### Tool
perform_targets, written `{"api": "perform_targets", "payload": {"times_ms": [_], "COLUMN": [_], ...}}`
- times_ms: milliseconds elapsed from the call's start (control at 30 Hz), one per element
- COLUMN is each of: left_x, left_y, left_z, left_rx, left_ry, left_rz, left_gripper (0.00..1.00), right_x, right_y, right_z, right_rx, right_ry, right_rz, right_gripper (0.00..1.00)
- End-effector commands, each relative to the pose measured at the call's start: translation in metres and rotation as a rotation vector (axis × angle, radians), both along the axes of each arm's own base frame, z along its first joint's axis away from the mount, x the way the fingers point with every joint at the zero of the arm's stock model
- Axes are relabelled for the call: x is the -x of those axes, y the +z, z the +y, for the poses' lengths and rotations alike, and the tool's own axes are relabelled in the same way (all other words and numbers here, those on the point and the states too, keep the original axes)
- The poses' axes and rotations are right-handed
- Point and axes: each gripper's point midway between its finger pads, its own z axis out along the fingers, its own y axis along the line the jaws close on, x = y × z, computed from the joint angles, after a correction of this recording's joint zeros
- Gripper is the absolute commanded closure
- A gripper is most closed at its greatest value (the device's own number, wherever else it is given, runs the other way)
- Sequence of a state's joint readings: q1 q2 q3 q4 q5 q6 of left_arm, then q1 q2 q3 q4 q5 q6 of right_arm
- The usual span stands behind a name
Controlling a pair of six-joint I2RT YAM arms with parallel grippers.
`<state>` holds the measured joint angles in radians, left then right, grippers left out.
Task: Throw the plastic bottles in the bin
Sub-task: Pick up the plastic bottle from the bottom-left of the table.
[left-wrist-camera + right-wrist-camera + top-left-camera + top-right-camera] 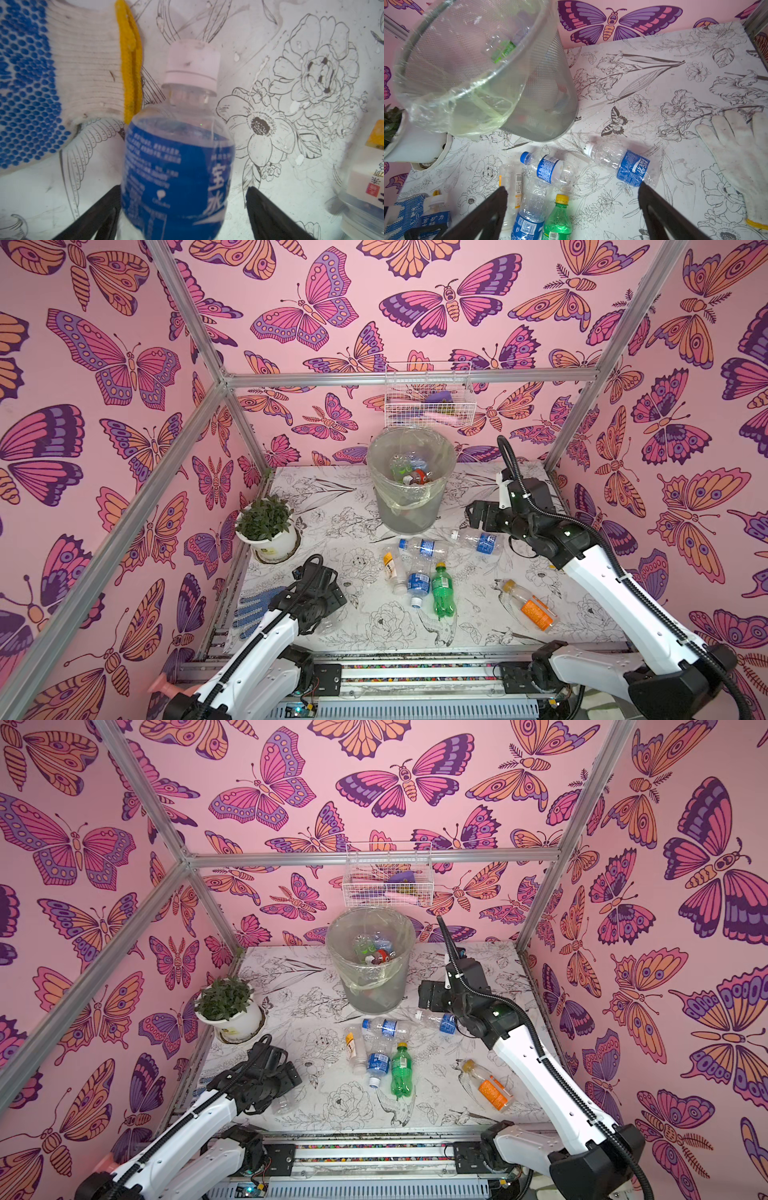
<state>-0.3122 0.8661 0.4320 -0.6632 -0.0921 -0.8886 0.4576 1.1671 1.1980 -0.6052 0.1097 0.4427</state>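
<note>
Near the front left edge of the white surface printed with black line flowers (pixel 316 497), the left claw (pixel 184 189) straddles a small clear plastic bottle with a blue label and a white cap (pixel 178 166), which lies on the surface. The jaws stand wide. One finger sits against the bottle's side and the other shows a clear gap, so nothing is clamped. Just beside the cap lies a knitted white glove with blue dots and a yellow cuff (pixel 41 83).

The round translucent grey-white bin lined with a thin greenish bag (pixel 409 506) stands upright at the back middle of the surface, under a white wire basket (pixel 428 396) hung on the wall. Several discarded bottles (pixel 411 472) lie inside it.

The right claw (pixel 572 187) hangs just to the right of the bin, spread wide and holding nothing.

In front of the bin six more bottles lie on their sides. They are a clear bottle with a blue cap (pixel 424 547), a crumpled white-capped bottle with a blue label (pixel 478 541), a clear bottle with a yellow label (pixel 392 570), a blue-labelled bottle pointing forward (pixel 417 580), a green bottle with a yellow cap (pixel 442 589) touching it, and, well apart to the right, an orange-labelled bottle (pixel 530 605).

A white flowerpot with a green plant (pixel 268 531) stands at the left edge.
</note>
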Motion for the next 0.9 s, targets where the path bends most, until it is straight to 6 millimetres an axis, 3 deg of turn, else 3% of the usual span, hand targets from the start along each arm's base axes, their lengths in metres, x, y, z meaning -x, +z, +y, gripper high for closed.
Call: {"api": "perform_targets", "payload": {"times_ms": [0, 167, 367, 600, 867], "left_x": [0.001, 0.001, -0.002, -0.009, -0.014], "left_y": [-0.007, -0.008, -0.001, 0.012, 0.029], "left_z": [-0.002, -0.003, -0.005, -0.011, -0.014], "left_rx": [0.023, 0.028, 0.036, 0.056, 0.056], "left_ry": [0.011, 0.006, -0.001, -0.039, -0.055], "left_rz": [0.002, 0.004, -0.025, -0.065, -0.103], "left_gripper": [0.12, 0.26, 0.66, 0.98, 1.0], "right_x": [0.007, 0.017, 0.024, 0.027, 0.03], "right_y": [-0.011, -0.034, -0.043, -0.047, -0.051], "right_z": [-0.005, -0.01, -0.014, -0.016, -0.018], "right_rx": [-0.026, -0.029, -0.024, -0.024, -0.022], "right_ry": [-0.023, -0.041, -0.048, -0.055, -0.059], "right_rz": [0.017, 0.059, 0.073, 0.083, 0.092], "right_gripper": [0.01, 0.01, 0.01, 0.01, 0.01]}}
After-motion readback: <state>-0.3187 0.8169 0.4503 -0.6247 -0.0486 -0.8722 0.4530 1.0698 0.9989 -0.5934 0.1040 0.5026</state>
